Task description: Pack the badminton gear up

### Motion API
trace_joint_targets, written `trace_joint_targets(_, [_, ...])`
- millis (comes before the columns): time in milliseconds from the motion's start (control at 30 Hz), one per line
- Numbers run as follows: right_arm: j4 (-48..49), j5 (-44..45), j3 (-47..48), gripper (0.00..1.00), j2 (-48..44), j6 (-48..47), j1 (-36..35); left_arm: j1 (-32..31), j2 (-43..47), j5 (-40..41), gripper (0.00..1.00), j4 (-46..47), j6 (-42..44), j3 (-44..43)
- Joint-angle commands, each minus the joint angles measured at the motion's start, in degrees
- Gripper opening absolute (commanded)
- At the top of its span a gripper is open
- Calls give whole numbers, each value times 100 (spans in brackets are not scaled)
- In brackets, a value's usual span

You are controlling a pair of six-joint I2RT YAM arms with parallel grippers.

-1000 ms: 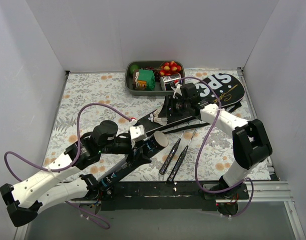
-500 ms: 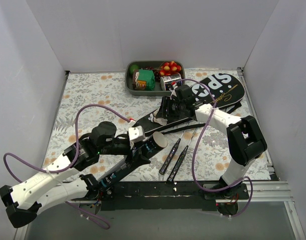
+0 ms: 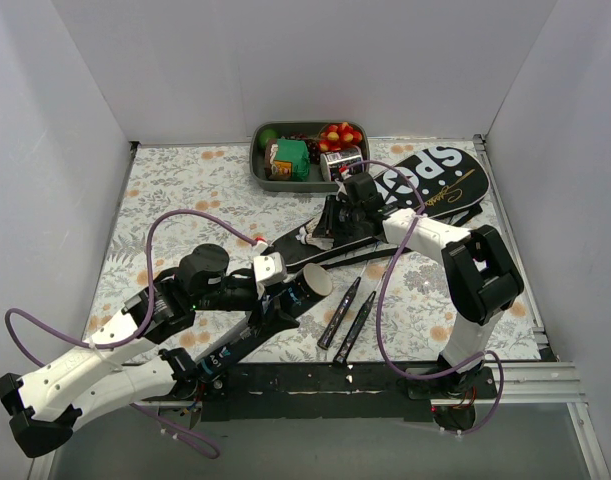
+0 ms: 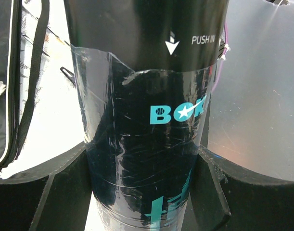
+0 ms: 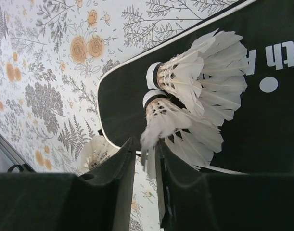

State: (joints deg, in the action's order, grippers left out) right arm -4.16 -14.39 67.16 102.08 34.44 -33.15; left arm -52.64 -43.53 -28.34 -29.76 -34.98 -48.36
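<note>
The long black cover [image 3: 437,178] lettered "SPORT" lies slantwise from the back right towards the middle. Two black racket handles [image 3: 343,305] lie beside its near end; the heads are hidden. My left gripper [image 3: 273,287] is shut on a black shuttlecock tube [image 4: 147,120] with teal lettering, held well above the mat. My right gripper [image 5: 147,151] pinches the feathers of a white shuttlecock [image 5: 178,122] lying on the cover's narrow end [image 5: 122,91]. A second shuttlecock [image 5: 199,72] lies against it. A third one [image 5: 95,150] lies on the mat beside my fingers.
A grey rectangular tray [image 3: 258,168] of toy food stands at the back middle. The cover's strap [image 4: 29,96] lies right of the tube. White walls close in three sides. A black rail [image 3: 315,382] runs along the near edge.
My right gripper has moved down to the shuttlecocks. My left arm has shifted slightly with the tube still in it.
</note>
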Motion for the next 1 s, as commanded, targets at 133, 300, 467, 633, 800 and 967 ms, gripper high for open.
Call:
trace_joint_targets(133, [355, 68, 140, 10, -136, -165, -43, -18, 46, -67, 20, 49, -35, -16])
trace_joint_targets(300, [74, 15, -9, 1, -626, -481, -43, -27, 20, -49, 20, 67, -70, -60])
trace_joint_targets(467, [-653, 120, -466, 1, -1812, -911, -43, -18, -24, -14, 20, 5, 0, -68])
trace_joint_targets(633, [-1734, 322, -380, 1, -3500, -1438, -43, -18, -305, -93, 20, -100, 185, -139])
trace_joint_targets(800, [-3343, 60, 280, 1, -4546, -1738, -43, -18, -516, -154, 20, -179, 369, -226])
trace_joint_targets(967, [-4197, -536, 605, 1, -5250, -1826, -43, -27, -709, -119, 20, -311, 597, -332])
